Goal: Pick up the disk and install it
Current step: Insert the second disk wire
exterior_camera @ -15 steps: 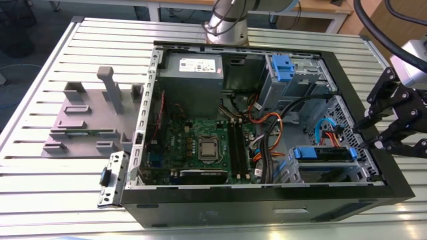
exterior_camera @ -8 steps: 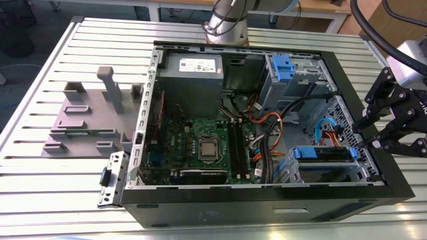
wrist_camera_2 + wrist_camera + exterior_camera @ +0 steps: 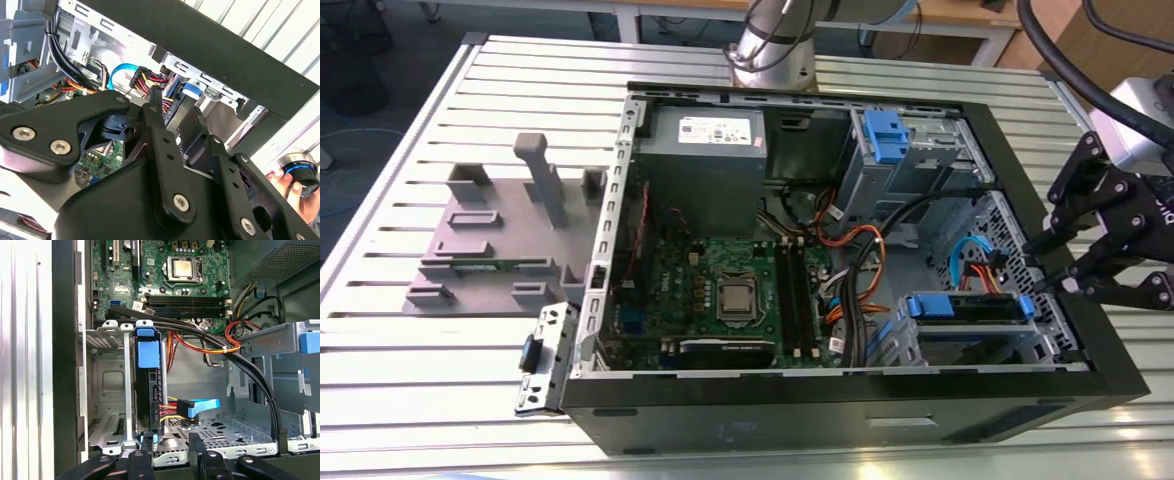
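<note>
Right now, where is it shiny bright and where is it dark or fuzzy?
In the first wrist view the slatted table glares almost white; in the second wrist view the hand looms dark and soft up close; in the exterior view the computer case is shadowed inside, with pale table around it.

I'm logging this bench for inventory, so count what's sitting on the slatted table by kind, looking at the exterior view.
Open computer case: 1
Grey plastic stand: 1
Loose metal bracket: 1
Total: 3
</note>
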Available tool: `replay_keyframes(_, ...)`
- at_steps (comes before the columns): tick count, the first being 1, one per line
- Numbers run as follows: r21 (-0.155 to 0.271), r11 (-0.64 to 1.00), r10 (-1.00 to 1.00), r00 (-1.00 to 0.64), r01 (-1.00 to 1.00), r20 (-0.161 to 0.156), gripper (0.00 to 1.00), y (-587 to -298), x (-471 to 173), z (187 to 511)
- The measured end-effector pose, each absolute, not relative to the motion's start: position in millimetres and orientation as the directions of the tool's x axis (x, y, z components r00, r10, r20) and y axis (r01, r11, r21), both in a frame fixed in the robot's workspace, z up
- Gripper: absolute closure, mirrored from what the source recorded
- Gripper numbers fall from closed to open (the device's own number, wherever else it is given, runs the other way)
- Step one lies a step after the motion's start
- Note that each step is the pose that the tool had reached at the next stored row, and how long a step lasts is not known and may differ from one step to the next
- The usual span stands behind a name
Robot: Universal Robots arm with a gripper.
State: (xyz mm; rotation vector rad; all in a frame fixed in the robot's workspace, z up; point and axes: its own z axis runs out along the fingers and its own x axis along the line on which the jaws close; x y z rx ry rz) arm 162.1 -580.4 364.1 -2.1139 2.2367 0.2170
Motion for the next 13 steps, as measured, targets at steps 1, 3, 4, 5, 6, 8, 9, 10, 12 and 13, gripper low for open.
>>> replay_keyframes(1,0.063,0.052,-0.989,-0.060,-0.997,-0.137,0.58,-580.2,162.1,364.1)
replay_keyframes(3,0.063,0.052,-0.989,-0.060,-0.997,-0.137,0.58,-579.6,162.1,364.1)
replay_keyframes(4,0.063,0.052,-0.989,-0.060,-0.997,-0.137,0.58,-579.2,162.1,364.1)
replay_keyframes(5,0.063,0.052,-0.989,-0.060,-0.997,-0.137,0.58,-578.7,162.1,364.1)
replay_keyframes(6,0.063,0.052,-0.989,-0.060,-0.997,-0.137,0.58,-578.1,162.1,364.2)
replay_keyframes(8,0.063,0.052,-0.989,-0.060,-0.997,-0.137,0.58,-577.0,162.1,364.2)
replay_keyframes(9,0.063,0.052,-0.989,-0.060,-0.997,-0.137,0.58,-576.6,162.1,364.2)
replay_keyframes(10,0.063,0.052,-0.989,-0.060,-0.997,-0.137,0.58,-576.3,162.0,364.1)
replay_keyframes(12,0.063,0.052,-0.989,-0.060,-0.997,-0.137,0.58,-575.9,160.8,364.1)
replay_keyframes(13,0.063,0.052,-0.989,-0.060,-0.997,-0.137,0.58,-575.8,159.4,364.1)
